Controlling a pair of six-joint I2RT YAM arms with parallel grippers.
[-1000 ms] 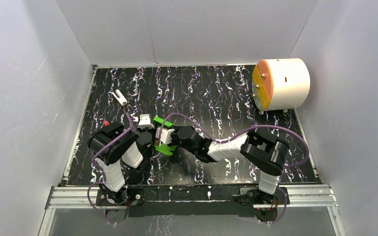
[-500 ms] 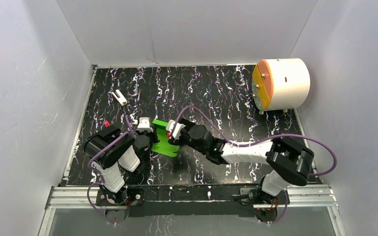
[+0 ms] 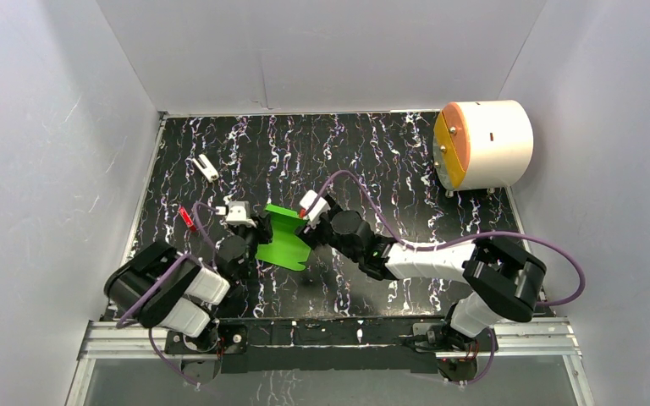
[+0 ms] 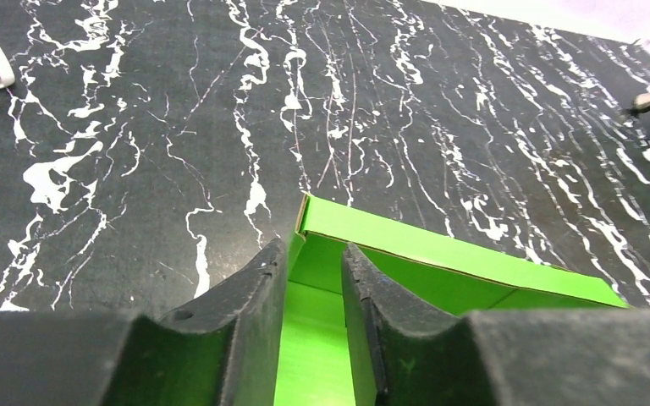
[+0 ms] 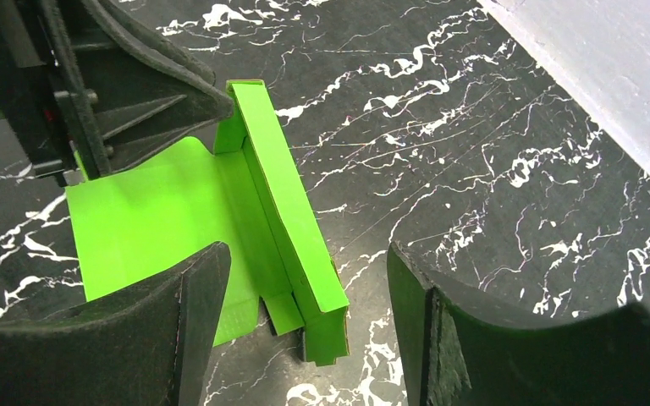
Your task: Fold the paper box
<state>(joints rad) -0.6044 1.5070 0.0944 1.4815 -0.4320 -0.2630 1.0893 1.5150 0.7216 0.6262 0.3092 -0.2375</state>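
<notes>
The paper box (image 3: 283,241) is bright green card, partly folded, lying on the black marbled table between my two grippers. One long wall (image 5: 283,186) stands up along its far edge and the base panel (image 5: 152,211) lies flat. My left gripper (image 3: 256,234) is at the box's left end. In the left wrist view its jaws (image 4: 311,249) stand a little apart astride the end wall, with green floor (image 4: 305,338) showing in the gap. My right gripper (image 5: 306,254) stands wide open around the raised wall's near end and touches nothing.
A large white cylinder with an orange-yellow face (image 3: 482,144) stands at the back right. A small white object (image 3: 206,167) and a small red piece (image 3: 186,217) lie on the left of the table. White walls enclose the table on three sides.
My right gripper has let go of the box, opened wide and risen a little. The left jaws have loosened a little, and the left gripper has risen a little.
</notes>
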